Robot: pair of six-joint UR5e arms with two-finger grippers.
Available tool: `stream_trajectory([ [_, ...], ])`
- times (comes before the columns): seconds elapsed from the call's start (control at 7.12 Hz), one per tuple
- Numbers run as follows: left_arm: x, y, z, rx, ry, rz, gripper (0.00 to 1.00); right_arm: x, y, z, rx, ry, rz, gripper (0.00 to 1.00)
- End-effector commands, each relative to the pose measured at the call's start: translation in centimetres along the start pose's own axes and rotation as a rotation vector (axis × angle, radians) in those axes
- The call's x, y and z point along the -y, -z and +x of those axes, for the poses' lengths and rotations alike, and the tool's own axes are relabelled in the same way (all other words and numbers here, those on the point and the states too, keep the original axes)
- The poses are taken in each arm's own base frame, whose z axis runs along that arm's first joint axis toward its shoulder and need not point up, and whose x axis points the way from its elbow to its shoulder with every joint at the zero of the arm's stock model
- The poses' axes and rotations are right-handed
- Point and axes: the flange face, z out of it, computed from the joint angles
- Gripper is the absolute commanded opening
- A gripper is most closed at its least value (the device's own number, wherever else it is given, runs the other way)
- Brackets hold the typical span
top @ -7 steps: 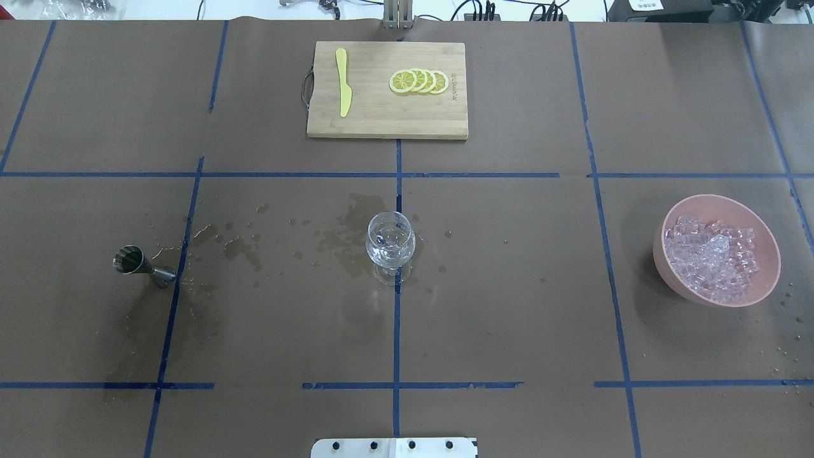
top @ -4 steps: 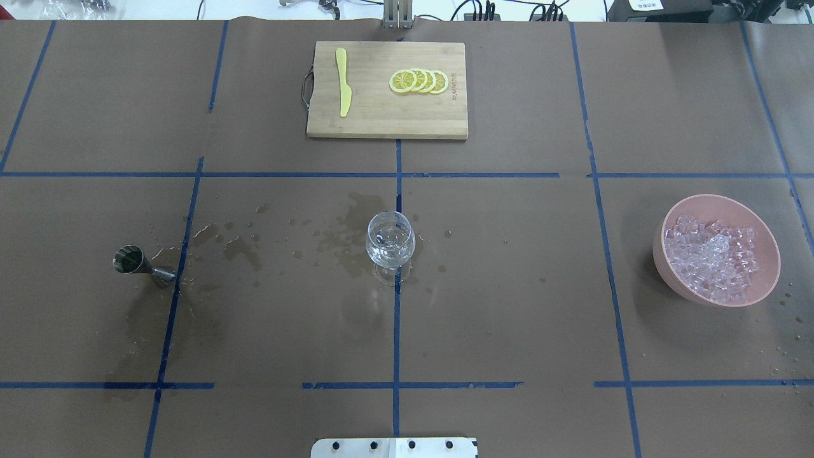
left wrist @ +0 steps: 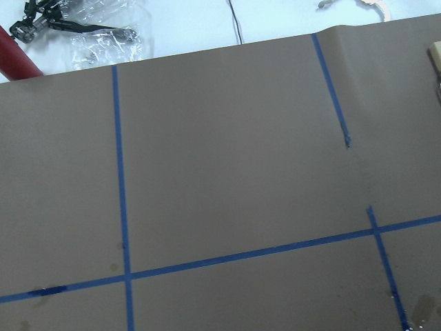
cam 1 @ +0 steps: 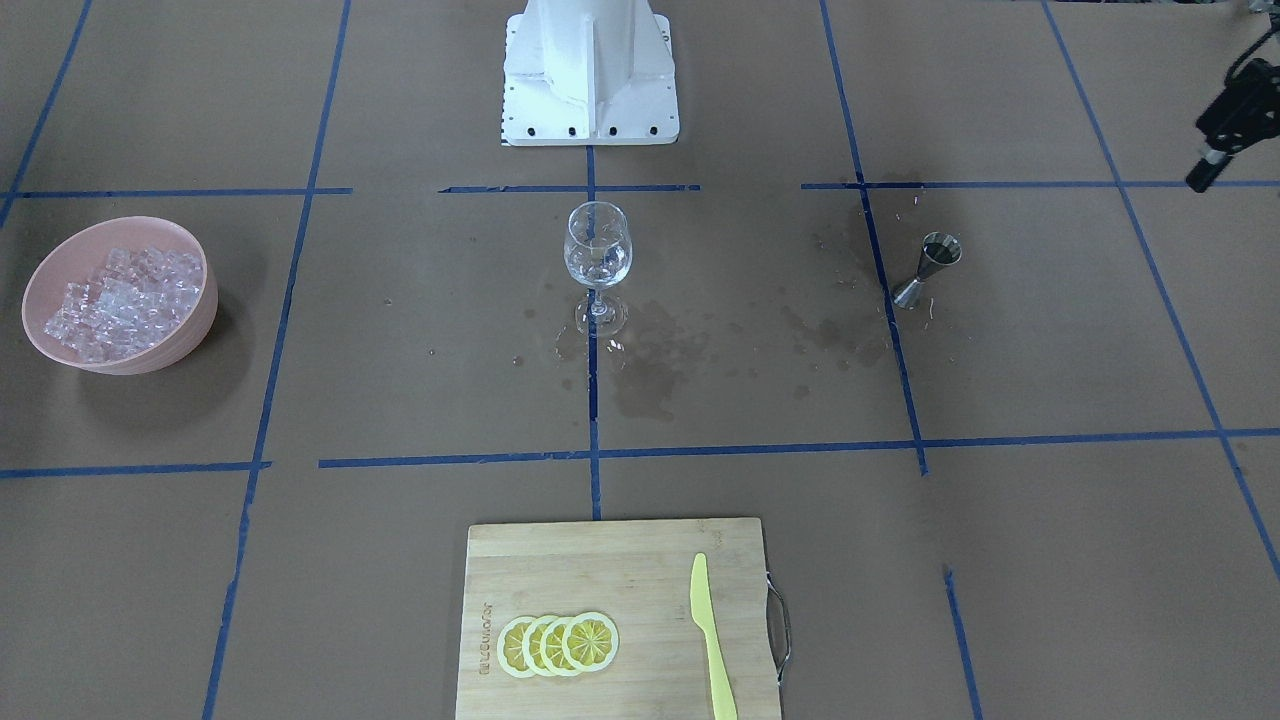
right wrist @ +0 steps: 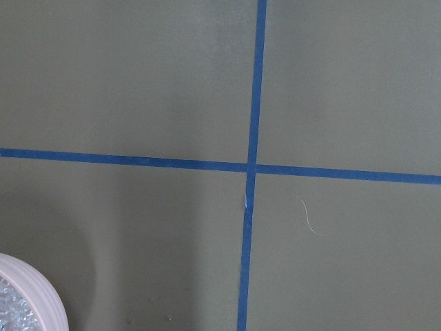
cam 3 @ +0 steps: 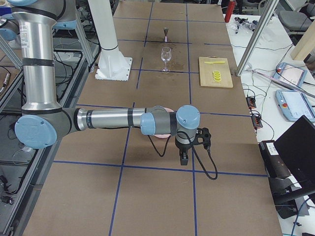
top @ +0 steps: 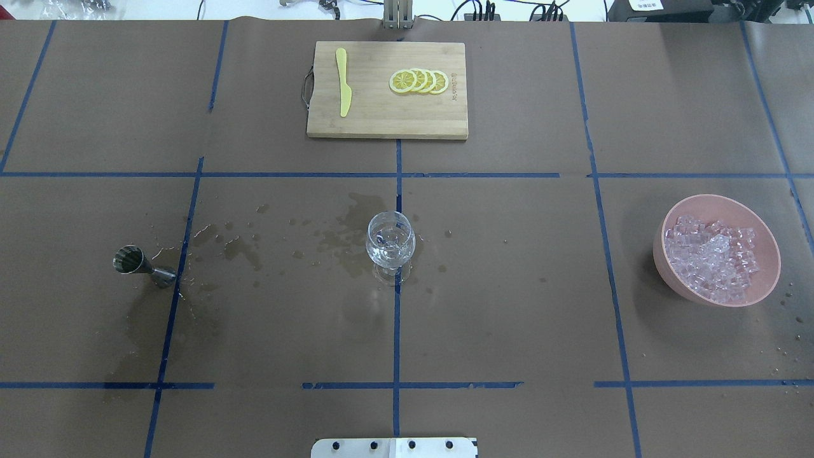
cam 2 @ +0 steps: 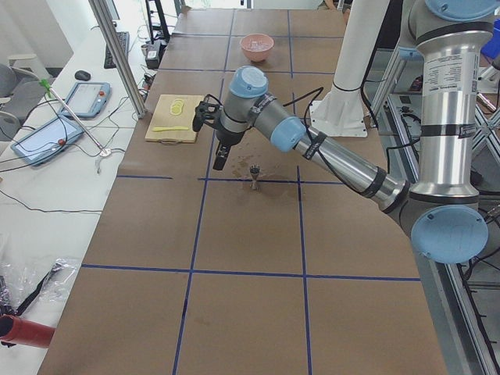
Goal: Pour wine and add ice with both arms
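Ice (top: 709, 257) is sitting in the bowl (top: 663, 267); left gripper (cam 2: 221, 161) and right gripper (cam 3: 184, 159) are hovering away, finger state untellable. Probably starting: left gripper should be reaching for the jigger (top: 145, 268).

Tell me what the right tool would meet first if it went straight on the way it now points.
Probably the brown paper near the blue tape crossing. The right tool points down, and its wrist view shows bare paper; the pink bowl shows only in that view's corner, seemingly off the line.
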Motion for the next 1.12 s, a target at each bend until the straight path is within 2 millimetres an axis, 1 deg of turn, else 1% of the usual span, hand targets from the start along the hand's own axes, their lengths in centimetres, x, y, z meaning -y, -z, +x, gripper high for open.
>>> stream_trajectory([
  [0.0,-5.6,-4.0,5.3,-0.029,0.095,0.060,0.97,0.9,0.3,-0.8,0.003,0.001,0.007,1.00],
  [0.14,-8.2,-5.0,8.1,-0.003,0.124,0.083,0.98,0.9,0.2,-1.0,-0.001,-0.007,0.006,1.00],
  [0.28,-10.3,-5.2,10.0,0.004,0.155,0.088,0.98,1.0,-0.1,-1.2,-0.004,-0.003,0.001,1.00],
  [0.42,-13.0,-6.6,12.1,0.029,0.184,0.109,0.98,1.7,0.2,-1.4,0.001,-0.039,0.006,1.00],
  [0.56,-15.2,-8.4,14.1,0.039,0.216,0.137,0.98,1.7,0.0,-1.2,-0.001,-0.069,0.002,1.00],
  [0.7,-17.0,-9.4,14.7,0.058,0.229,0.149,0.98,1.7,0.0,-1.3,0.001,-0.064,0.009,1.00],
  [0.84,-19.5,-10.7,15.7,0.077,0.253,0.198,0.98,1.3,-0.1,-1.1,0.003,-0.027,0.048,1.00],
  [0.98,-22.3,-11.6,16.5,0.084,0.288,0.231,0.98,1.2,-0.5,-0.8,0.006,-0.009,0.067,1.00],
])
